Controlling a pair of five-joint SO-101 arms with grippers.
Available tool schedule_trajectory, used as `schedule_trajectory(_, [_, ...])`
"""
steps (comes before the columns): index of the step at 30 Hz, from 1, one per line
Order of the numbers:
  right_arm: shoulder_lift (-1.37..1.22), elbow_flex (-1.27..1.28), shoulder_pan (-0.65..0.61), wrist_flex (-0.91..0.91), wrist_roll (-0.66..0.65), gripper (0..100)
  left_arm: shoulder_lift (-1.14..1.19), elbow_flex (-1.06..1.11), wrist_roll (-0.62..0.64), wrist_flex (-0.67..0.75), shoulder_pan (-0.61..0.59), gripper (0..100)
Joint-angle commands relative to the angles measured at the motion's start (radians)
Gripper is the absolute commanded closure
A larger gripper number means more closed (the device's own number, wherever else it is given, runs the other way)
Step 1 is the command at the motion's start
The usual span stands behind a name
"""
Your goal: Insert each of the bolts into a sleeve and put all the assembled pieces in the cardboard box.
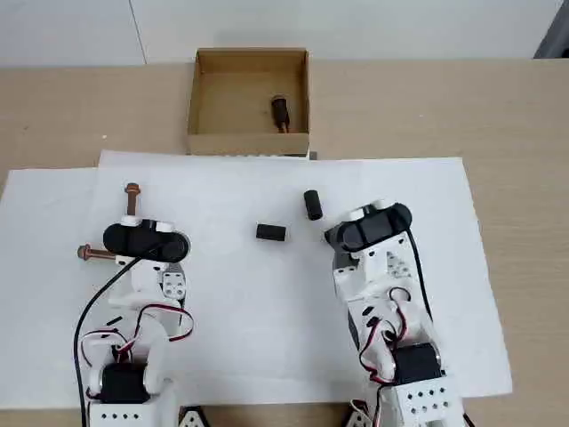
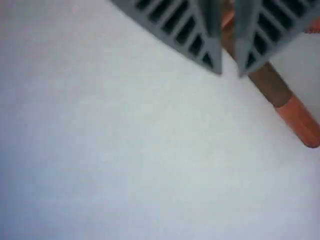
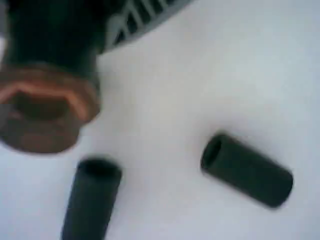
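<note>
My left gripper [image 1: 123, 255] is low over the white paper [image 1: 231, 338] at the left, its grey fingers [image 2: 200, 30] nearly shut above a copper bolt [image 2: 280, 100] that lies flat and sticks out to the left [image 1: 93, 253]. A second bolt [image 1: 132, 197] lies just beyond it. My right gripper [image 1: 332, 237] holds a black sleeve [image 3: 50, 35] with a bolt's hex head [image 3: 40, 115] showing at its end. Two loose black sleeves [image 1: 312, 204] [image 1: 271, 233] lie on the paper close by, seen from the right wrist too [image 3: 245, 170] [image 3: 92, 200]. The cardboard box [image 1: 203, 98] holds one assembled piece [image 1: 279, 113].
The box stands at the far edge of the paper, at the table's middle. Bare wooden table [image 1: 524, 133] surrounds the paper. Between the two arms the paper is free, as is the stretch in front of the box, but for the two loose sleeves.
</note>
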State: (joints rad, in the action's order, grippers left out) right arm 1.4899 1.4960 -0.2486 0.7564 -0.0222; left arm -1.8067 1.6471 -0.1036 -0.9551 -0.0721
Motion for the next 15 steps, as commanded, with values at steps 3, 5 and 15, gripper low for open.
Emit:
schedule_trajectory(3, [-0.002, -0.137, 0.012, 0.077, 0.058, 99.5, -0.008, 0.002, -0.044, 0.020, -0.006, 99])
schedule_trajectory(5, [-0.004, -0.181, 0.010, 0.104, 0.058, 99.5, -0.008, 0.018, -0.095, 0.023, -0.009, 99])
schedule_trajectory(15, [-0.357, -0.519, 0.013, 0.239, 0.132, 99.5, -0.008, 0.035, -0.146, 0.025, -0.003, 99])
